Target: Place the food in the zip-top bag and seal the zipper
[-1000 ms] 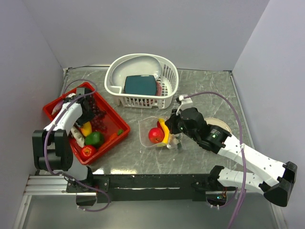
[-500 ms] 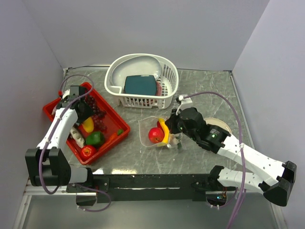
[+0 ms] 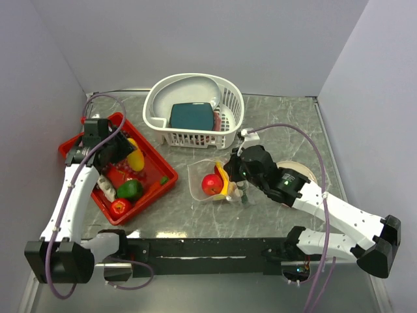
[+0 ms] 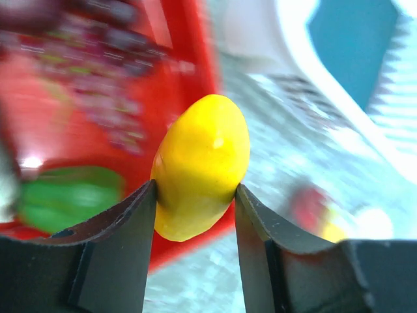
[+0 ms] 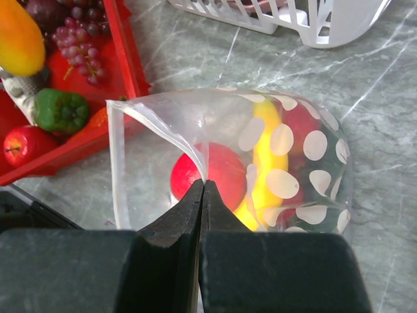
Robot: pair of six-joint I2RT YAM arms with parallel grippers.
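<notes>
My left gripper (image 3: 132, 156) is shut on a yellow toy fruit (image 4: 202, 163) and holds it above the red tray (image 3: 151, 193); the fruit also shows in the top view (image 3: 135, 158). The tray holds purple grapes (image 5: 78, 42), a green pepper (image 3: 130, 190), a red tomato (image 3: 119, 207) and an orange piece (image 5: 98, 119). My right gripper (image 5: 203, 186) is shut on the near rim of the spotted zip-top bag (image 5: 293, 150), holding its mouth open toward the tray. The bag (image 3: 203, 171) lies mid-table with a red apple (image 5: 221, 171) and a yellow banana (image 5: 264, 163) inside.
A white slotted basket (image 3: 221, 134) with a teal block (image 3: 191, 116) stands at the back centre. A pale round object (image 3: 301, 171) lies under my right arm. Grey walls close in on the left, the back and the right.
My left gripper has lifted the yellow fruit out of the tray and swung it right, toward the bag. The right gripper and the bag have barely moved.
</notes>
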